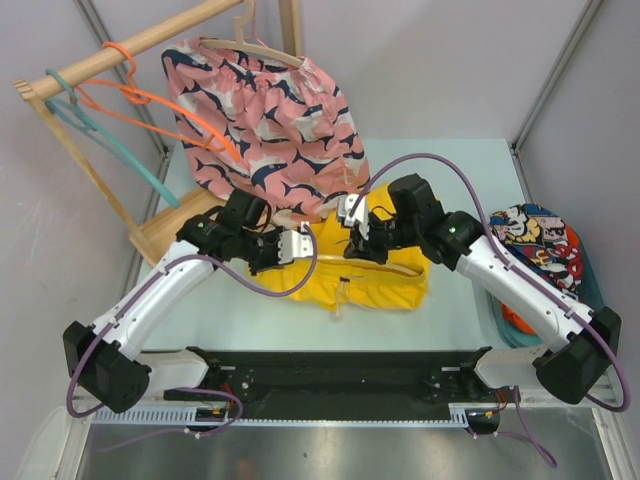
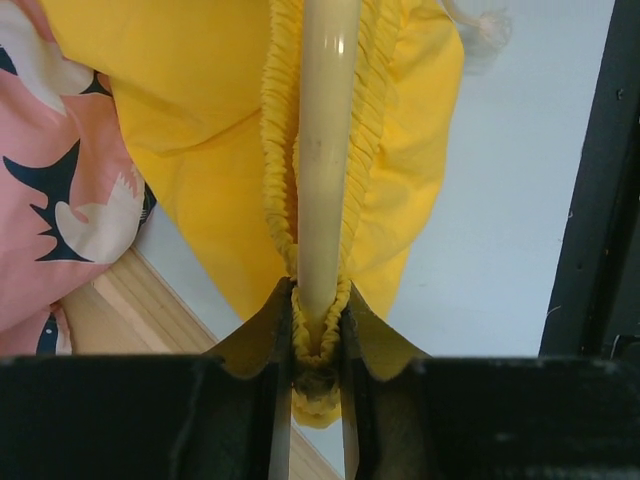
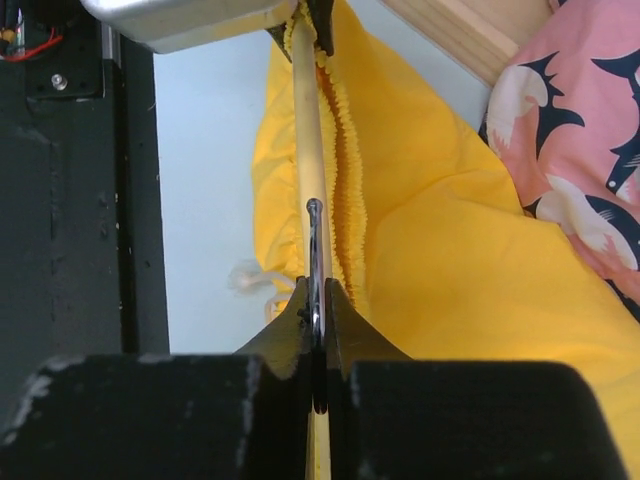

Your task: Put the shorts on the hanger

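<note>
The yellow shorts (image 1: 375,277) lie mid-table, their gathered waistband lifted between my two grippers. The pale-yellow hanger arm (image 2: 325,150) runs inside the elastic waistband (image 2: 282,150). My left gripper (image 2: 320,300) is opening around the waistband end wrapped round the hanger's tip; it shows in the top view (image 1: 298,246) at the shorts' left corner. My right gripper (image 3: 316,295) is shut on the hanger's thin metal hook (image 3: 314,240); the pale arm (image 3: 305,120) runs from it to the left gripper. It shows in the top view (image 1: 352,228). The pale drawstring (image 3: 250,278) hangs onto the table.
The pink whale-print shorts (image 1: 270,110) hang on a wooden hanger from the wooden rack (image 1: 120,55) at the back left, touching the yellow shorts. Orange (image 1: 150,100) and teal (image 1: 110,135) hangers hang there too. A cartoon-print garment (image 1: 535,240) fills a bin at right.
</note>
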Robot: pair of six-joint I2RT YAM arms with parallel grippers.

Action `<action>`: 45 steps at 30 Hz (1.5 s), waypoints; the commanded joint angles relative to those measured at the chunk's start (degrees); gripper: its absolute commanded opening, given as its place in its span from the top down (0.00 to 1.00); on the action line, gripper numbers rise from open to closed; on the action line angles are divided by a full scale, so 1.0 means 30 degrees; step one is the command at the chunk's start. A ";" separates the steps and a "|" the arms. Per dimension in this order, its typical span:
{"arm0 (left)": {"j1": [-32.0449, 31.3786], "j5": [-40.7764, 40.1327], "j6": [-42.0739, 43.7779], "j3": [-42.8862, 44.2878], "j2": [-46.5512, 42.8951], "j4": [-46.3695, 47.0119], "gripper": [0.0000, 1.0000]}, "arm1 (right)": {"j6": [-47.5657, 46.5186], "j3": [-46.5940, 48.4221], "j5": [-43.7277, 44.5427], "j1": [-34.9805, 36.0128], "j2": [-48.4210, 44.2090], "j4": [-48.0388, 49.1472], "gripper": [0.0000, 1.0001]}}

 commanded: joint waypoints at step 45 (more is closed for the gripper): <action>-0.7360 -0.8650 -2.8242 -0.2215 -0.3380 1.3804 0.31 | 1.7098 1.1579 0.8183 0.1218 0.5386 0.5045 1.00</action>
